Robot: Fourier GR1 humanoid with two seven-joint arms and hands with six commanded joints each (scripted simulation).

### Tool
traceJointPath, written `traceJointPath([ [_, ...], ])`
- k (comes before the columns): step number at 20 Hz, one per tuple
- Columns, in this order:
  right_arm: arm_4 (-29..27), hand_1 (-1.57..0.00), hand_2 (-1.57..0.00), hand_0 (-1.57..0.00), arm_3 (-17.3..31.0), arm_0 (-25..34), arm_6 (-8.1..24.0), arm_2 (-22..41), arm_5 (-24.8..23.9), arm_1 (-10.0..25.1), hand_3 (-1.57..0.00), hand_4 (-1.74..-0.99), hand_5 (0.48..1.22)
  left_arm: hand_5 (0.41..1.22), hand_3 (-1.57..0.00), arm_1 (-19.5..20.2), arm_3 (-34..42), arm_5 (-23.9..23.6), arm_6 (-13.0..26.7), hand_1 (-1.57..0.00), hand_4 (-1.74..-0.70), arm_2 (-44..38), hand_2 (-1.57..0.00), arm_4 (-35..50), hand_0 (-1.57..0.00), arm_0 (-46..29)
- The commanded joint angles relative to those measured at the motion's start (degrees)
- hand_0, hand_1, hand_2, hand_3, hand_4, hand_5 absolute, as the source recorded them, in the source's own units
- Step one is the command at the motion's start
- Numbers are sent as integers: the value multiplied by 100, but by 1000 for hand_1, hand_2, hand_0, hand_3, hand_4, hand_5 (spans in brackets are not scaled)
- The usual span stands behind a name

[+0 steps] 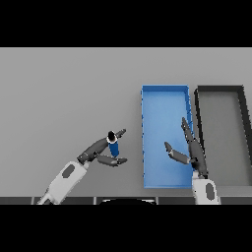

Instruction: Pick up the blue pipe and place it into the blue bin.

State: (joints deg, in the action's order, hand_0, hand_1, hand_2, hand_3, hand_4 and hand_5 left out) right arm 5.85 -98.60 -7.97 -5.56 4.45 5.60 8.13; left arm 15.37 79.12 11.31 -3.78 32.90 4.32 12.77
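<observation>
Your left hand (101,151) has its fingers (118,134) and thumb open on either side of the blue pipe (114,147), which stands roughly upright between them, its dark top end showing, left of the blue bin (147,142). Your right hand (191,150) hovers over the bin's right side, fingers straight and spread, thumb out to the left, holding nothing. Just right of the bin sits a black bin (242,113), both on the grey tabletop (64,93).
</observation>
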Motion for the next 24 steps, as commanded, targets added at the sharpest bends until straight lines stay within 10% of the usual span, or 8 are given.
traceJointPath([
  [1,-13,1,1,1,23,-5,-46,-36,3,26,1,-1267,600,507,-18,-131,-173,6,-60,1,-1109,-39,-19,46,1,81],
  [3,-56,1,1,1,-15,30,22,-65,-18,23,1,-1261,600,607,-255,-352,-190,-33,-163,-160,-1208,-99,-290,230,-17,33],
  [6,-39,1,1,1,100,97,-14,-76,-4,35,1,-1259,605,906,-875,-524,-311,-126,-124,-788,-1419,-228,-873,410,-668,26],
  [10,-17,1,1,1,78,88,-53,-57,-27,9,1,-1260,614,1092,-1215,-627,-233,-398,-334,-1250,-1604,-91,-1285,254,-1201,-100],
  [17,16,1,1,1,125,93,-64,-53,0,47,1,-1248,627,1194,-1415,-619,297,-566,-787,-1504,-1706,71,-1511,186,-1493,-86],
  [24,79,1,1,1,133,106,-171,-49,-4,80,1,-1216,637,1215,-1446,-563,1053,-376,-247,-1557,-1723,143,-1558,434,-1555,332],
])
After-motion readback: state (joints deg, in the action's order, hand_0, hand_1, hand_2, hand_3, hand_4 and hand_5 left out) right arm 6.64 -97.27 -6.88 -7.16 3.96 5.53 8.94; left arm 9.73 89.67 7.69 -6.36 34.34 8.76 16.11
